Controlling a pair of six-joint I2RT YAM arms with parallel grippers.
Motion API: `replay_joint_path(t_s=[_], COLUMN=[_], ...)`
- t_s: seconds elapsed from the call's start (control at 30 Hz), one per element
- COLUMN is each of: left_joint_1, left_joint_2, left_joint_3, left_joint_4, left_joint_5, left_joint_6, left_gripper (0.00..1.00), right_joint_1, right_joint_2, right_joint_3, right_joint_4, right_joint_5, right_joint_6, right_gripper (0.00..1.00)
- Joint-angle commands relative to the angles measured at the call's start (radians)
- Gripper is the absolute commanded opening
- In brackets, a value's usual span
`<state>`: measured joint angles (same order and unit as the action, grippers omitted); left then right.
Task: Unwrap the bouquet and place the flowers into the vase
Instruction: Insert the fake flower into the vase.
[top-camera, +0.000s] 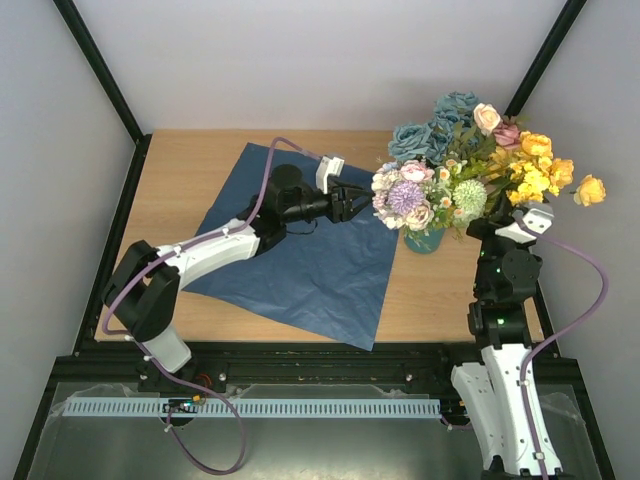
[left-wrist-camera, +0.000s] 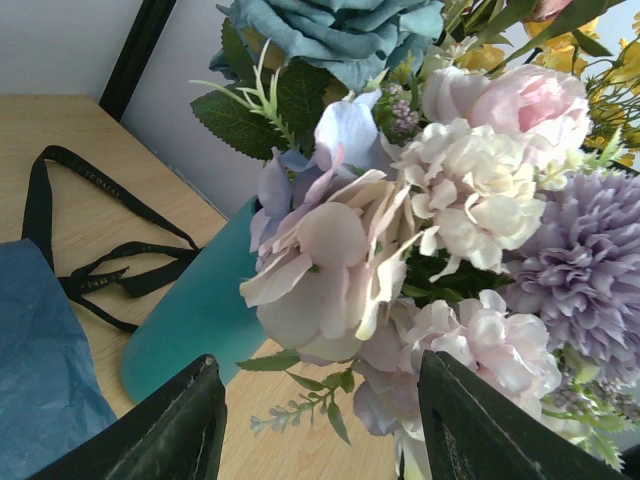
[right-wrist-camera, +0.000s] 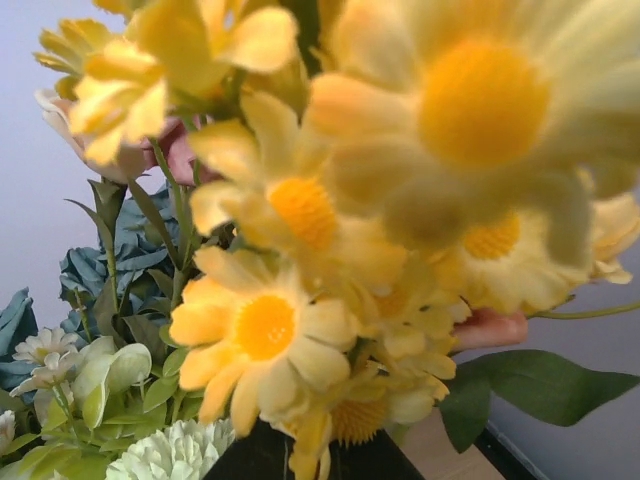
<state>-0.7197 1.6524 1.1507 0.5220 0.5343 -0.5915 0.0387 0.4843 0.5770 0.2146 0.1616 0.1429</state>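
Observation:
The flowers (top-camera: 470, 165) stand bunched in the teal vase (top-camera: 424, 240) at the right of the table. My left gripper (top-camera: 362, 203) is at the bunch's left side, open. In the left wrist view its fingers (left-wrist-camera: 318, 370) stand apart, with pale pink and lilac blooms (left-wrist-camera: 420, 220) just beyond them; one bloom brushes the right finger. The vase (left-wrist-camera: 200, 310) lies behind the left finger. My right gripper (top-camera: 490, 226) sits under the yellow blooms, shut. Yellow daisies (right-wrist-camera: 300, 260) crowd its dark fingers (right-wrist-camera: 300, 455); a stem between them cannot be made out.
The blue paper sheet (top-camera: 300, 260) lies spread flat under my left arm. The black ribbon (left-wrist-camera: 110, 280) lies loose on the wood beside the paper, next to the vase. A black frame post (top-camera: 545, 50) rises close behind the flowers.

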Motion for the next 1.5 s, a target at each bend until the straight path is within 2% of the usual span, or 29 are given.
replay_joint_path(t_s=[0.0,0.2,0.47,0.67,1.47], left_joint_1=[-0.006,-0.006,-0.006,-0.006,-0.016], left_joint_2=[0.016,0.021,0.035,0.048,0.092], left_joint_3=[0.042,0.057,0.065,0.075,0.099], left_joint_4=[0.045,0.036,0.034,0.025,0.038], left_joint_5=[0.003,-0.006,-0.009,-0.015,-0.008], left_joint_6=[0.007,0.025,0.03,0.031,0.016], left_gripper=[0.54,0.53,0.53,0.52,0.52], right_joint_1=[-0.001,-0.001,-0.001,-0.001,-0.002], right_joint_2=[0.035,0.056,0.003,0.01,-0.061], right_joint_3=[0.013,-0.015,-0.038,-0.143,-0.174], right_joint_4=[0.056,0.116,0.15,0.276,0.367], right_joint_5=[-0.034,-0.061,-0.044,-0.083,-0.032], right_joint_6=[0.041,0.111,0.172,0.256,0.27], right_gripper=[0.02,0.01,0.01,0.01,0.01])
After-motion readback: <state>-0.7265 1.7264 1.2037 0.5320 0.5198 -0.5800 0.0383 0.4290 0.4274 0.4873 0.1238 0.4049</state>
